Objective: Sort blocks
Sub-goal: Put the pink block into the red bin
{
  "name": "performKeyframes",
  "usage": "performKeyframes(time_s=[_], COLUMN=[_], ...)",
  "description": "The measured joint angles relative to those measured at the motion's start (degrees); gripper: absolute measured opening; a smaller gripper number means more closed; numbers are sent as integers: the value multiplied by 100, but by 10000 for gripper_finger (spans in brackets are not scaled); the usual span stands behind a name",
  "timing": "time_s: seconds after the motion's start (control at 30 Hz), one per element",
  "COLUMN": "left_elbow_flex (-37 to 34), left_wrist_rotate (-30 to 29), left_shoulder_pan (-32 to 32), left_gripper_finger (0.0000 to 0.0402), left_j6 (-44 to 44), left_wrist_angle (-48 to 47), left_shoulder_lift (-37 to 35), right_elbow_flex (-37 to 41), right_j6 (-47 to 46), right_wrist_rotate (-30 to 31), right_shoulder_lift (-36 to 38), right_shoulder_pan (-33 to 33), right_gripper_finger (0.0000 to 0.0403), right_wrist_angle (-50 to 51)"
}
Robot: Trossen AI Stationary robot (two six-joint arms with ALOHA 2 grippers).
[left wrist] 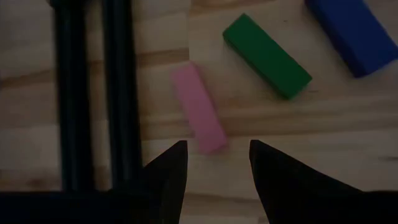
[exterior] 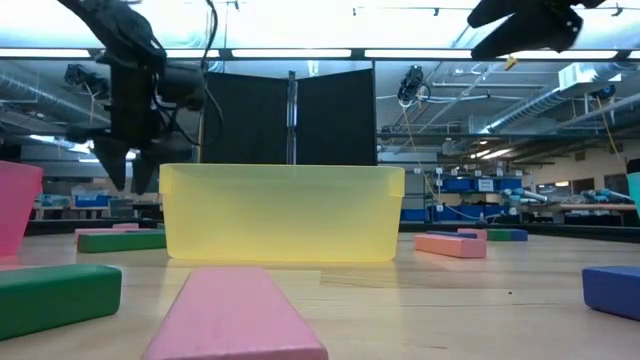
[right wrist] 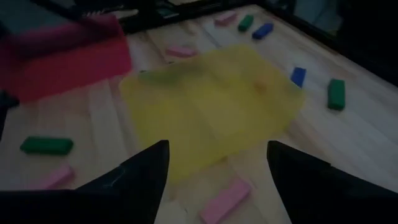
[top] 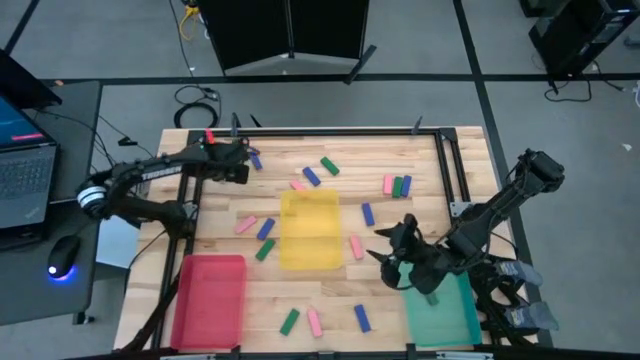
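Small pink, green and blue blocks lie scattered flat on the wooden table [top: 330,295]. My left gripper [top: 240,165] hangs open at the far left of the table, fingers pointing steeply down [exterior: 128,170]. Its wrist view shows a pink block [left wrist: 198,111] on the wood just ahead of the fingertips, then a green block [left wrist: 267,56] and a blue block [left wrist: 351,31]. My right gripper [top: 385,255] is open above the table, between the yellow tray [top: 310,228] and the teal tray [top: 440,310], with nothing between its fingers [right wrist: 217,180]. A pink block [right wrist: 224,200] lies on the table under it.
The red tray [top: 210,300] stands at the near left, the yellow tray at the centre and the teal tray at the near right. A black rail frame [left wrist: 93,93] runs along the table's left and far sides [top: 330,130]. A laptop [top: 25,170] and mouse sit left of the table.
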State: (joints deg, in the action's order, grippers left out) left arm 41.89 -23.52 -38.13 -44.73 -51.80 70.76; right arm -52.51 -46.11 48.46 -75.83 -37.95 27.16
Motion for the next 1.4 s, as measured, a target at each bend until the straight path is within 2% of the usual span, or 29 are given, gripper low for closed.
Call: performKeyframes(time_s=[0.1,0.27,0.53,0.7,1.13,1.23,1.4], left_elbow_flex=[0,2,2,2,27,25,22], left_wrist_rotate=[318,509,811,980,947,969,945], left_shoulder_pan=[-386,-873,-1315,-1410,-1405,-1405,-1403], left_gripper_finger=[182,182,182,182,180,163,95], left_j6=[280,421,576,660,706,724,724], left_wrist_angle=[274,320,589,786,1023,1082,1082], left_shoulder_lift=[175,454,792,1114,1783,1784,1784], right_elbow_flex=[0,0,169,195,195,195,195], right_j6=[318,532,783,974,1032,1032,1032], right_wrist_rotate=[-143,-161,-167,-168,-168,-168,-168], right_shoulder_lift=[0,0,0,-2,0,0,0], right_shoulder_pan=[73,98,132,243,330,330,330], right_gripper_finger=[275,268,254,245,232,229,223], right_wrist_angle=[-56,-54,-162,-185,-207,-232,-353])
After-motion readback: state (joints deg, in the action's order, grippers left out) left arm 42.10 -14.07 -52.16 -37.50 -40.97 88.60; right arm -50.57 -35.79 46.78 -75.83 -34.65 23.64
